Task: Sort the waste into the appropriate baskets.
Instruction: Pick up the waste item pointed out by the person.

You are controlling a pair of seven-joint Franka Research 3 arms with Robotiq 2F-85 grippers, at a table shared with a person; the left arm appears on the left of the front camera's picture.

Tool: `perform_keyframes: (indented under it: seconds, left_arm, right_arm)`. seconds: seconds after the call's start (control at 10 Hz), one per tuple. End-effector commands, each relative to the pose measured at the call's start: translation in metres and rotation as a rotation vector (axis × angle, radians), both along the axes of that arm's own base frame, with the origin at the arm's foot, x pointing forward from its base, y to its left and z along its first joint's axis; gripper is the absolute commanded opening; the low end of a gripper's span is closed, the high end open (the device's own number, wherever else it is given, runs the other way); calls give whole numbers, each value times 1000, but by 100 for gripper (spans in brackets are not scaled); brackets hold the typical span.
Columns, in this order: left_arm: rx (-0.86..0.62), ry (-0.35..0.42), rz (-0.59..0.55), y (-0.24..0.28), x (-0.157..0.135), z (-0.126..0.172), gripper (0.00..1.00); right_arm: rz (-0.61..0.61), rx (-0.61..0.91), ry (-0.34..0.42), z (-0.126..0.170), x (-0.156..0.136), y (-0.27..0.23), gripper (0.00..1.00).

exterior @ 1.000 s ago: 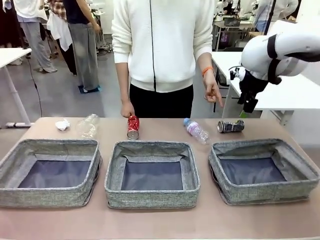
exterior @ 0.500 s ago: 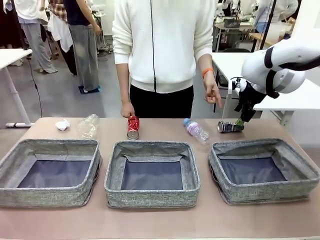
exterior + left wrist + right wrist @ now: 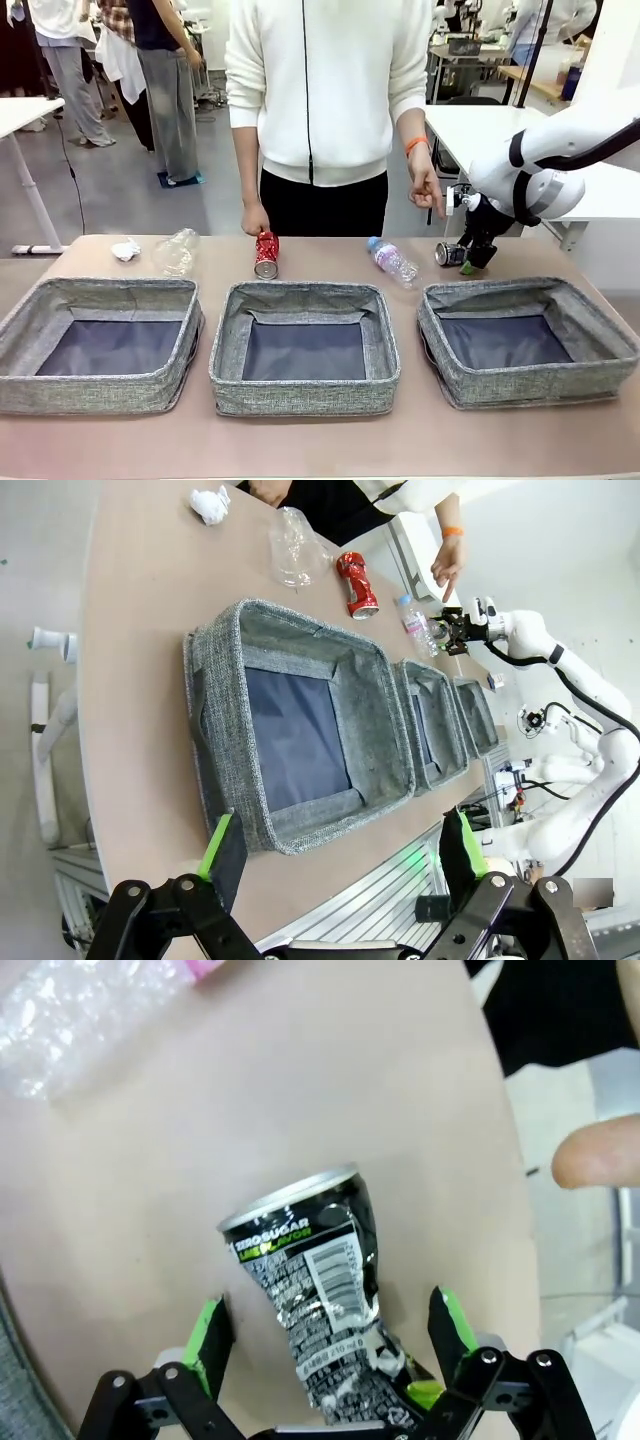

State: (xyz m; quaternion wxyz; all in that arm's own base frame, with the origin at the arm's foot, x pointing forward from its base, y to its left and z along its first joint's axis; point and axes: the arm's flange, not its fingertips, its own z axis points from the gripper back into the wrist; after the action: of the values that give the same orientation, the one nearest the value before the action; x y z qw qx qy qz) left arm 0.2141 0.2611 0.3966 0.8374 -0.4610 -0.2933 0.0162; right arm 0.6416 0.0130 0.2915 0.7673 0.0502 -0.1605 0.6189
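Straddling the crushed black-and-silver can (image 3: 310, 1280) on the tabletop (image 3: 140, 1170) with right tool (image 3: 328, 1310) spread wide, gripping nothing; far from that can, left tool (image 3: 338, 830) likewise spread, empty.

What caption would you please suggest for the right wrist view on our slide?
Open right gripper straddles a crushed black-and-silver can lying on the tan tabletop.

The right arm's black two-finger gripper with green pads (image 3: 468, 262) has come down and leftward from high over the table's far right corner. A second ago it hung clear of everything. Now its spread fingers straddle the crumpled black-and-silver drink can (image 3: 449, 254) lying just beyond the right-hand grey woven fabric basket (image 3: 530, 385), with a gap at each pad.
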Motion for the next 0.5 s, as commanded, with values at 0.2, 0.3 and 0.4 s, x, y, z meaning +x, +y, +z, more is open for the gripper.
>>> perform_keyframes:
  seconds: [0.2,0.3,0.4]
  left_arm:
    - [-7,-30,-3,0,0,1,100]
    - [-7,-30,-3,0,0,1,100]
    - [-7,-30,-3,0,0,1,100]
  right_arm:
    - [14,57,19,4,4,-4,100]
    - [51,56,16,3,3,-2,73]
    - [57,37,18,3,1,-1,40]
